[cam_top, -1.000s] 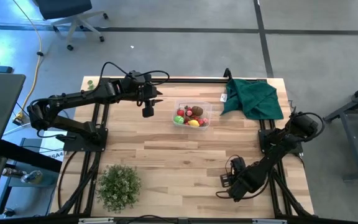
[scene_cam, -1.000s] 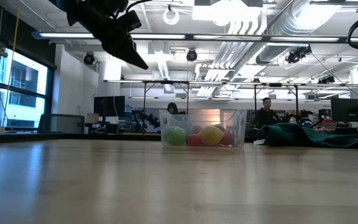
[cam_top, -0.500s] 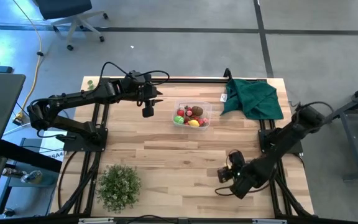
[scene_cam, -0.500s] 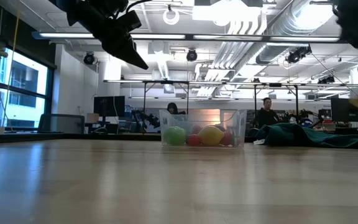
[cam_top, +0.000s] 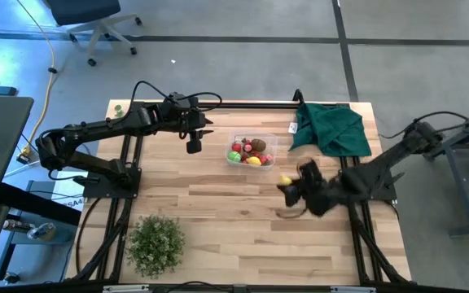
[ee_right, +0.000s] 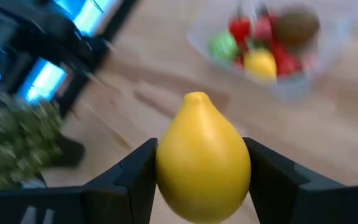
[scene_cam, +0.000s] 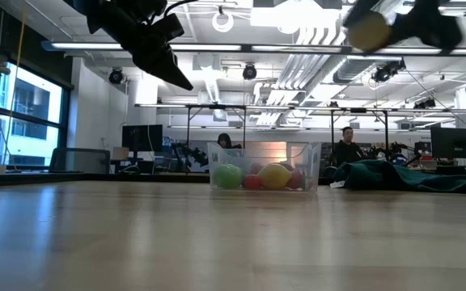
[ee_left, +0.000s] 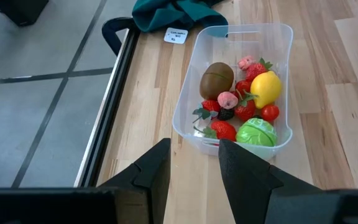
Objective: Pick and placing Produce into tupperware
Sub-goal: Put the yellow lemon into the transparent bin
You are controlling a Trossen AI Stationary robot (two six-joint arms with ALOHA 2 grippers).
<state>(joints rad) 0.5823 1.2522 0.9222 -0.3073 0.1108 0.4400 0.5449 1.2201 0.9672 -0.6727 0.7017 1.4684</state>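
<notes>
The tupperware is a clear shallow tub standing on the wooden table right of centre toward the far edge. It holds produce: a kiwi, a lemon, a green ball and small red fruits. My left gripper hovers open just left of the tub, nothing between its fingers. My right gripper hangs in the air on the near side of the tub, shut on a second yellow lemon, which also shows high up in the low view. My right gripper pinches the lemon's two opposite sides between its two fingers, around its widest part. The fingers slant down toward the table. The lemon is lifted clear of the table, its pointed tip facing away from the wrist.
A dark green cloth lies bunched at the far right corner. A bushy green plant stands at the near left. Bare wood lies between the plant and the tub. People sit in the room beyond the table.
My right gripper has risen from low near the table's near edge and swung toward the far edge and the tupperware, turning as it went. The lemon has come up with it. My left gripper has kept still.
</notes>
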